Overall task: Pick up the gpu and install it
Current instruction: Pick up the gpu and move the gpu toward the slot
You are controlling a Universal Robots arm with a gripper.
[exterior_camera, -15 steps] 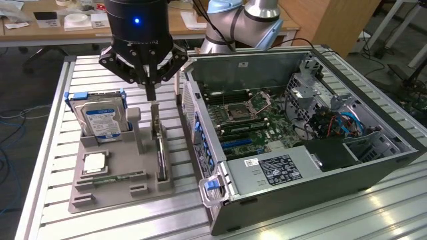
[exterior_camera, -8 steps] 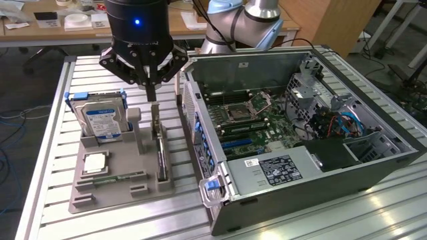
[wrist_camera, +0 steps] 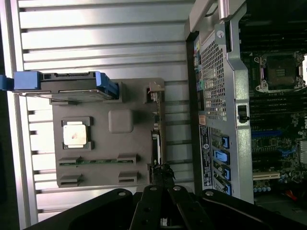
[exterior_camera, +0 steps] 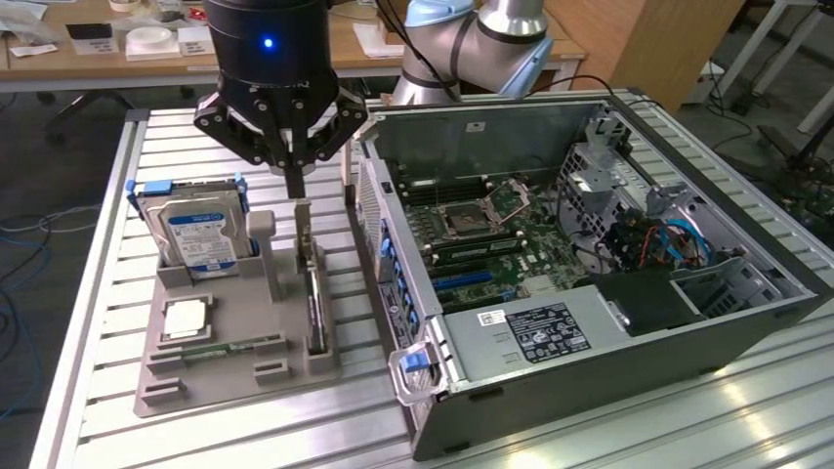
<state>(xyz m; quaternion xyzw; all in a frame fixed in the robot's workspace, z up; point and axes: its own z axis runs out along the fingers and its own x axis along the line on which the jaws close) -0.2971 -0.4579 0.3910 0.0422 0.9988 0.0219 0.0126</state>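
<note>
The gpu (exterior_camera: 312,298) is a thin dark card standing on edge in a slot of the grey holder tray (exterior_camera: 229,376), its metal bracket end pointing up toward the arm. My gripper (exterior_camera: 296,193) hangs straight above that end, its fingers shut together on nothing, above the card. In the wrist view the gpu (wrist_camera: 155,143) appears edge-on along the tray (wrist_camera: 96,98), and my gripper (wrist_camera: 163,171) overlaps its near end. The card still rests in the slot. The open computer case (exterior_camera: 729,322) lies at the exterior view's right, its motherboard (exterior_camera: 502,254) exposed.
On the tray stand a hard drive with a blue-white label (exterior_camera: 198,234), a square processor (exterior_camera: 186,318) and a narrow green memory stick (exterior_camera: 222,347). The case's rear wall (exterior_camera: 391,264) rises close beside the gpu. A slatted metal table (exterior_camera: 170,430) carries everything.
</note>
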